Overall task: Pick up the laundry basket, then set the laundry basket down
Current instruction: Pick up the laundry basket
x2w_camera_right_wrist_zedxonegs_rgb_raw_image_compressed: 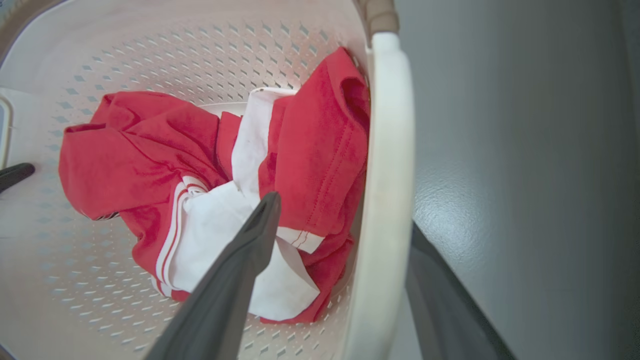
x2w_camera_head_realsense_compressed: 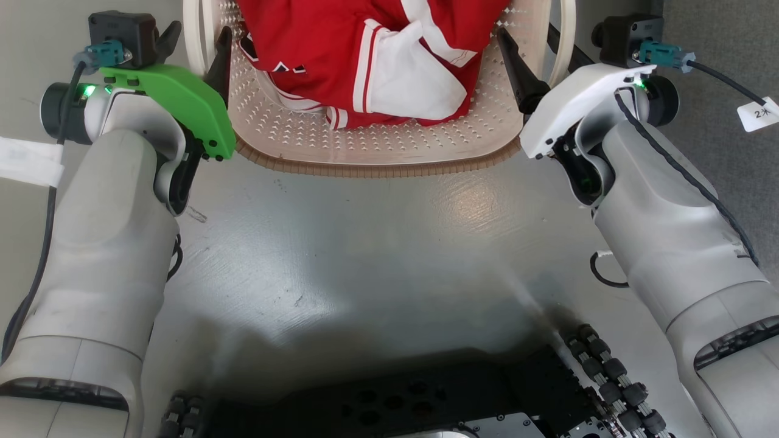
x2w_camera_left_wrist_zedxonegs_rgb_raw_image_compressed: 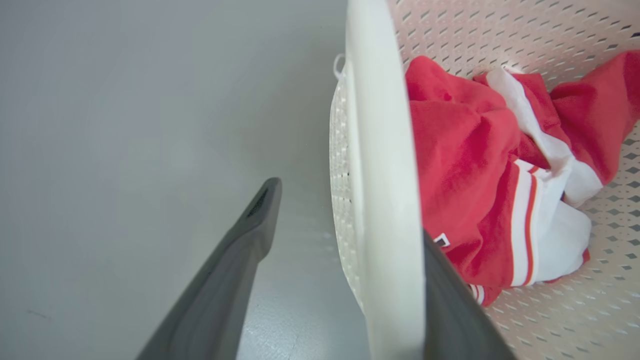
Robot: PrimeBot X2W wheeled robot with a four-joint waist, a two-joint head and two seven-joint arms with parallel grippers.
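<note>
The laundry basket (x2w_camera_head_realsense_compressed: pixel 377 146) sits between the two pincers. It is cream plastic pierced with rows of small holes and edged with a ribbed brown rim (x2w_camera_head_realsense_compressed: pixel 377 168) that looks woven. The left pincer (x2w_camera_head_realsense_compressed: pixel 198 35) stands open. Its long, dark, tapered fingers straddle a smooth white loop handle (x2w_camera_left_wrist_zedxonegs_rgb_raw_image_compressed: pixel 381 175), one outside over the glossy grey floor (x2w_camera_head_realsense_compressed: pixel 365 255) and one inside the basket, with a gap showing. The right pincer (x2w_camera_head_realsense_compressed: pixel 524 31) is open the same way astride the opposite handle (x2w_camera_right_wrist_zedxonegs_rgb_raw_image_compressed: pixel 387 175). Between the pincers, inside the basket, lies a crumpled red garment (x2w_camera_head_realsense_compressed: pixel 365 61) with white panels and stripes.
</note>
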